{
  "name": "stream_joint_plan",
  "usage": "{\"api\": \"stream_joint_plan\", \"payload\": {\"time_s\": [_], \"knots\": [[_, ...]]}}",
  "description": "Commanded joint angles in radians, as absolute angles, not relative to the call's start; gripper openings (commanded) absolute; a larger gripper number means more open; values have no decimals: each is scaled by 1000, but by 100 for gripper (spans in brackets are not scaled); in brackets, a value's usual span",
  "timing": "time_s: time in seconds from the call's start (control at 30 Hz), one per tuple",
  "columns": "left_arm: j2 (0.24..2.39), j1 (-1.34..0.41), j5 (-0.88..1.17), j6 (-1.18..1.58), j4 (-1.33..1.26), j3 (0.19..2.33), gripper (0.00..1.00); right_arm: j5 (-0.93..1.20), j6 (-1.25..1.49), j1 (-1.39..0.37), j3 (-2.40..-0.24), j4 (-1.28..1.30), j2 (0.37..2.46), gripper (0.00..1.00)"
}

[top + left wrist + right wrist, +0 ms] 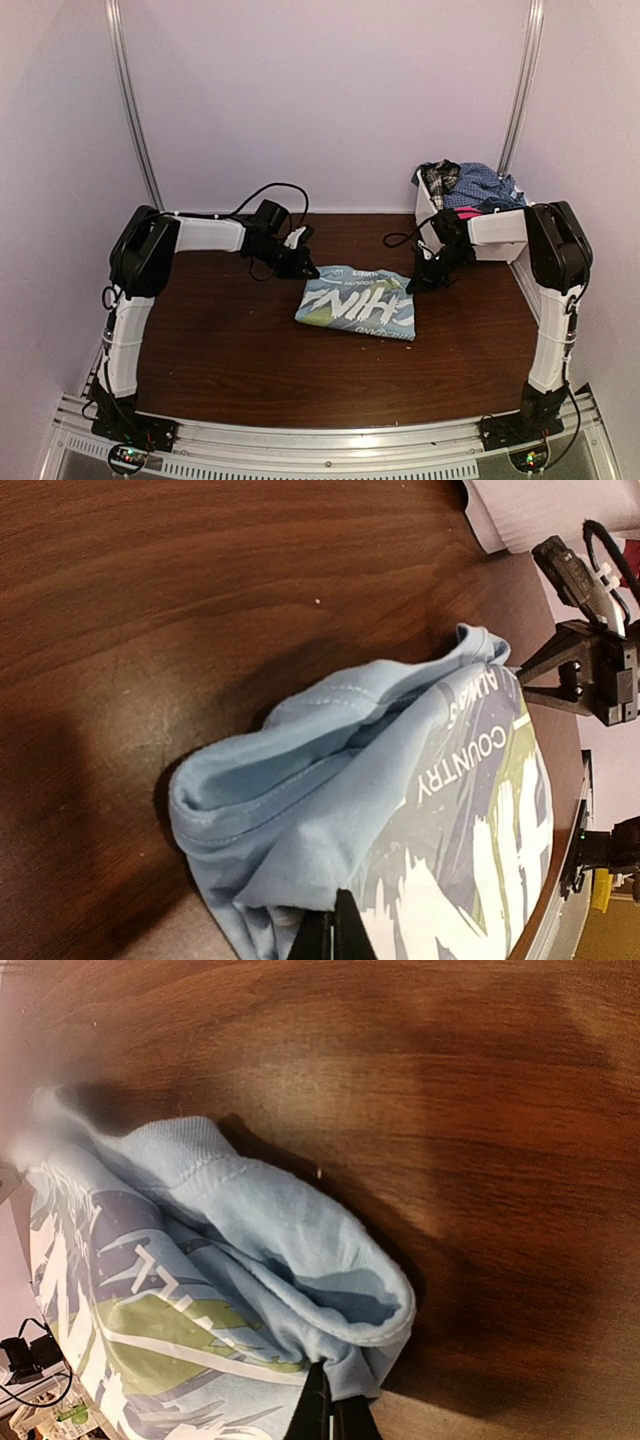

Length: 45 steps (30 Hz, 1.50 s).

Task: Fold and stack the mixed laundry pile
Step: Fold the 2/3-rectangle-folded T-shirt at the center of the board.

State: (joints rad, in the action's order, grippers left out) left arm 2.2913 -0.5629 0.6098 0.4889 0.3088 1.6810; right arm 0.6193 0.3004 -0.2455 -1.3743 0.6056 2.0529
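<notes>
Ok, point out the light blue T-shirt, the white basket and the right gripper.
light blue T-shirt [357, 302], top view, on its printed front.
white basket [424, 210], top view, on its left wall.
right gripper [330, 1410], right wrist view, between its closed fingertips at the shirt's edge.

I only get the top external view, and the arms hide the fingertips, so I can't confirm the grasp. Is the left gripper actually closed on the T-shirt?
Observer: Yes. In the left wrist view the left gripper is shut, pinching the light blue T-shirt at its bunched edge.
Operator: And the right one?
Observer: The right wrist view shows the right gripper shut on a rolled hem of the shirt.
Operator: The small print is unreadable from up here.
Observer: The left wrist view shows white lettering on the shirt that reads COUNTRY.
</notes>
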Motion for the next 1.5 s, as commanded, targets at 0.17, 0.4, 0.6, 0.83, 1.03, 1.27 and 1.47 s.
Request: {"api": "stream_joint_plan", "payload": {"time_s": [0.17, 0.4, 0.6, 0.83, 1.03, 1.27, 1.47], "knots": [[2355, -572, 603, 498, 314, 1703, 0, 568, 277, -253, -1404, 601, 2122, 0], [2099, -570, 568, 462, 274, 1275, 0, 611, 259, -375, -1274, 552, 2073, 0], [1813, -588, 590, 509, 224, 937, 0, 682, 276, -525, -1084, 516, 1929, 0], [1631, -600, 528, 537, 292, 858, 0, 706, 298, -583, -1020, 568, 1758, 0], [1660, -538, 480, 522, 330, 902, 6, 678, 301, -556, -1025, 620, 1738, 8], [1622, -529, 359, 330, 415, 1090, 85, 641, 309, -424, -1047, 676, 1663, 32], [1635, -595, 399, 4, 385, 1162, 84, 761, 305, -413, -1178, 624, 1720, 36]]}}
